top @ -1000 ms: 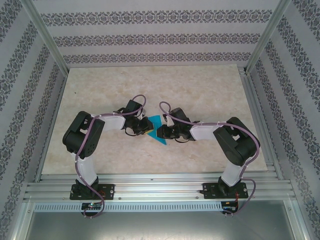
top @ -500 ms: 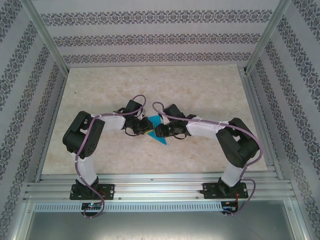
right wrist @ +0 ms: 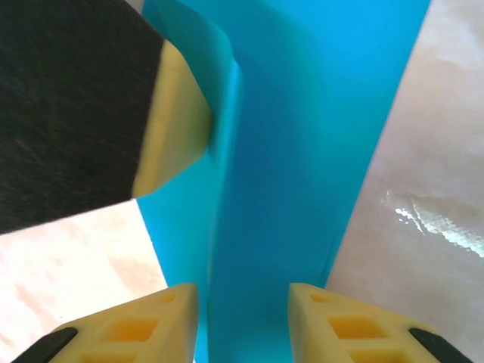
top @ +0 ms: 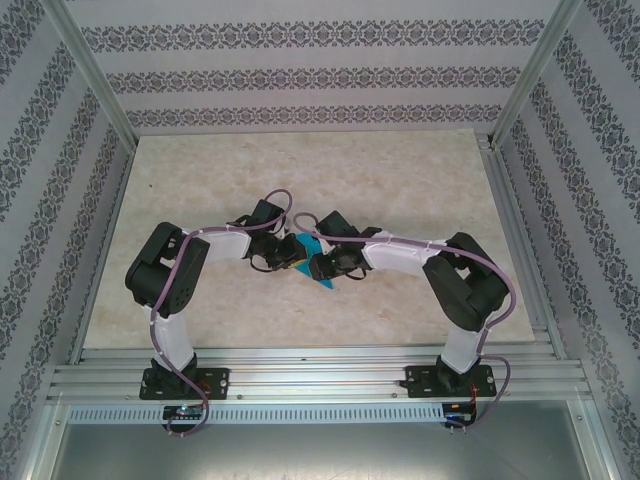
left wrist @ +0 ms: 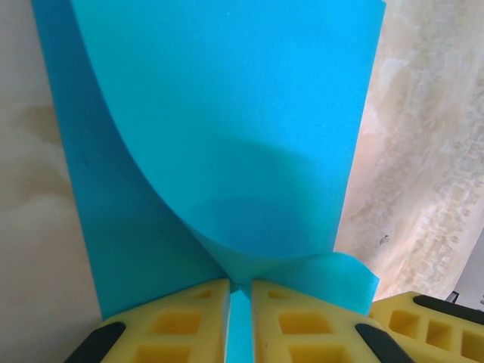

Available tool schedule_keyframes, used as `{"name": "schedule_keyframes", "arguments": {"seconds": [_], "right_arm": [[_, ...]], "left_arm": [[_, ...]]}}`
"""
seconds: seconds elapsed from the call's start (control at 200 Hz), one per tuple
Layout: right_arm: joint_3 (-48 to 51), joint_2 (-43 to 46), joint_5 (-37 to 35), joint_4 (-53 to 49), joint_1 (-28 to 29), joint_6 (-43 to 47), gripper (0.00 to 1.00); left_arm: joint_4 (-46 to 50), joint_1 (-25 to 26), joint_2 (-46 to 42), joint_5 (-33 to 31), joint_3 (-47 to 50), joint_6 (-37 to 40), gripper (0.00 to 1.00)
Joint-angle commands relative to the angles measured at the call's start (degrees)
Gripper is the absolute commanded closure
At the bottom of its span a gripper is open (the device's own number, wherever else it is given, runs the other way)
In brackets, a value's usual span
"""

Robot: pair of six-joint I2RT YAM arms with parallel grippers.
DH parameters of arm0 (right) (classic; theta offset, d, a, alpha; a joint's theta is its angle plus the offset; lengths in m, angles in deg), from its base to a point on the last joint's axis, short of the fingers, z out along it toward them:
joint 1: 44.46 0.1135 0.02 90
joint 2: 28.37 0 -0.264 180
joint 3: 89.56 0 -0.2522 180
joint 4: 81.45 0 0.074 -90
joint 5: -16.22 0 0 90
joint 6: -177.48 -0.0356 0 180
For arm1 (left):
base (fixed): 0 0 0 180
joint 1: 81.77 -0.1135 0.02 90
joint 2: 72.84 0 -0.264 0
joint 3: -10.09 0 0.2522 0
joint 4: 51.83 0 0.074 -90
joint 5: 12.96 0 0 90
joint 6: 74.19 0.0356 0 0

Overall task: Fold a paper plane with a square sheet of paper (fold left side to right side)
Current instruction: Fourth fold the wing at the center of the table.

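Note:
The cyan-blue square sheet of paper (top: pixel 322 282) lies at mid-table, mostly covered by both grippers. In the left wrist view the sheet (left wrist: pixel 227 113) curls up off the table, one layer arching over the flat layer. My left gripper (left wrist: pixel 240 291) is shut on its near edge, yellow fingers (left wrist: pixel 181 318) pinching the paper. From above, the left gripper (top: pixel 292 262) meets my right gripper (top: pixel 315 265) over the sheet. The right gripper (right wrist: pixel 243 318) stands open, fingers (right wrist: pixel 151 325) astride the paper (right wrist: pixel 302 151), with the left gripper's finger (right wrist: pixel 174 121) pressed on the lifted edge.
The marble-patterned table (top: pixel 300 170) stretches bare behind and beside the arms. Aluminium frame rails (top: pixel 320 375) run along the near edge, and patterned walls close in the left, right and back.
The right gripper has slid left over the sheet until it meets the left gripper, covering more of the blue paper. The left gripper has stayed in place, still holding the paper.

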Motion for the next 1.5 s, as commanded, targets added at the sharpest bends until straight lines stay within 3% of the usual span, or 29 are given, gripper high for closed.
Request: {"name": "schedule_keyframes", "arguments": {"seconds": [0.0,0.25,0.46,0.604,0.834,1.064,1.494], "right_arm": [[-1.8,-1.16,-1.79,-1.78,1.03,1.74,0.65],[-1.61,-1.91,-2.1,-2.17,1.08,1.47,0.75],[3.06,0.68,3.36,4.09,-2.06,-2.12,0.93],[5.71,1.88,6.94,7.95,-3.92,-3.95,0.95],[7.94,2.23,10.46,11.67,-5.59,-5.69,0.95],[7.95,2.27,11.48,12.04,-5.7,-5.81,0.94],[1.89,4.93,10.73,5.77,-7.03,-1.86,0.7]], "left_arm": [[2.18,0.6,0.89,-1.5,-1.23,0.43,0.82],[2.5,0.64,0.06,-1.31,-1.51,0.84,0.81],[2.46,0.6,-1.08,-1.21,-1.2,1.39,0.73],[2.67,0.6,-1.56,-1.41,-0.81,2.17,0.72],[1.96,0.62,-0.66,-1.25,-0.2,2.1,0.77],[1.29,0.64,1.29,-0.84,-1.41,1.83,0.73],[2.82,0.63,2.67,-2.19,-1.98,1.24,0.72]]}}
